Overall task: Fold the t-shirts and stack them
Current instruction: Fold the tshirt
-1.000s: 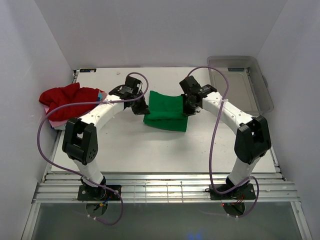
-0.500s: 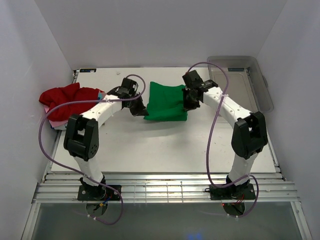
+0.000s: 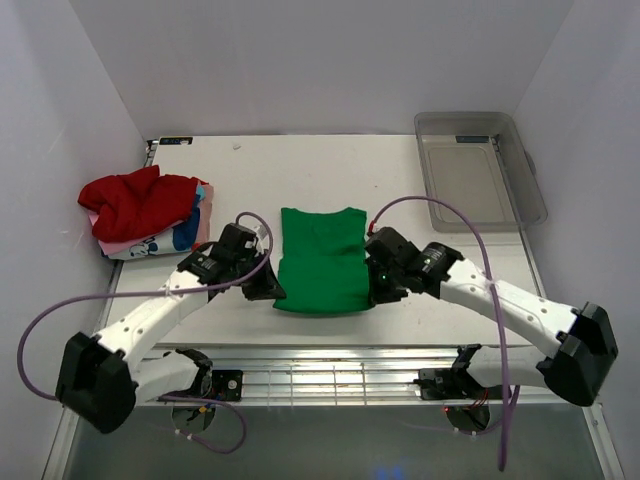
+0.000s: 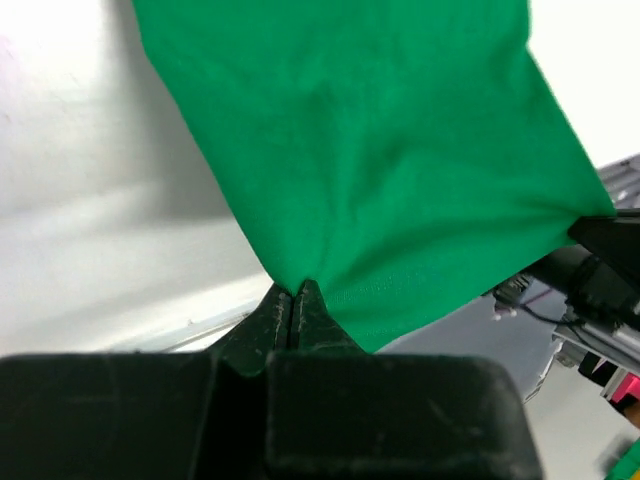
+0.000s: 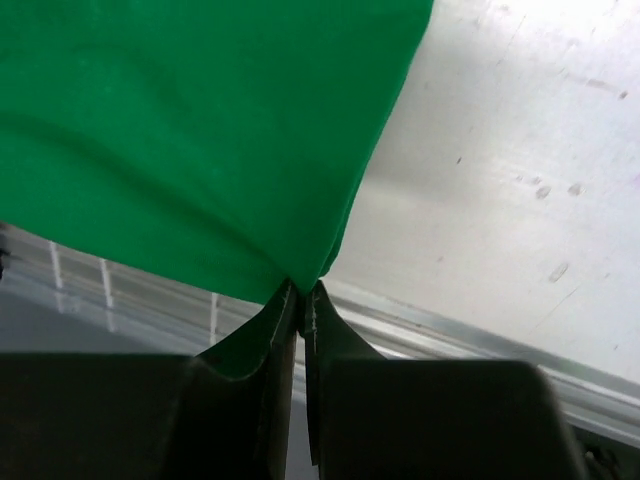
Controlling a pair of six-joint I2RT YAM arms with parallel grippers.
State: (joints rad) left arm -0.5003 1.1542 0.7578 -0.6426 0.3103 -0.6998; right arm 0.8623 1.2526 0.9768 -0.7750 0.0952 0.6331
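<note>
The green t-shirt [image 3: 322,258] is stretched out over the table's near middle, collar end away from me. My left gripper [image 3: 272,292] is shut on its near left corner, and my right gripper [image 3: 375,292] is shut on its near right corner. The left wrist view shows the green cloth [image 4: 370,160] pinched between the closed fingertips [image 4: 292,300]. In the right wrist view the cloth [image 5: 190,140] runs into the closed tips [image 5: 303,292] too. The red t-shirt [image 3: 135,200] lies crumpled at the far left on a pink and white printed t-shirt [image 3: 158,243].
A clear plastic bin [image 3: 478,168] sits at the table's back right. The table's front edge with its metal rails [image 3: 330,362] runs just below both grippers. White walls close in the left, back and right sides.
Both arms have swung from the middle of the table toward the near edge, dragging the green t-shirt with them. The shirt has opened from a folded bundle into a longer flat shape.
</note>
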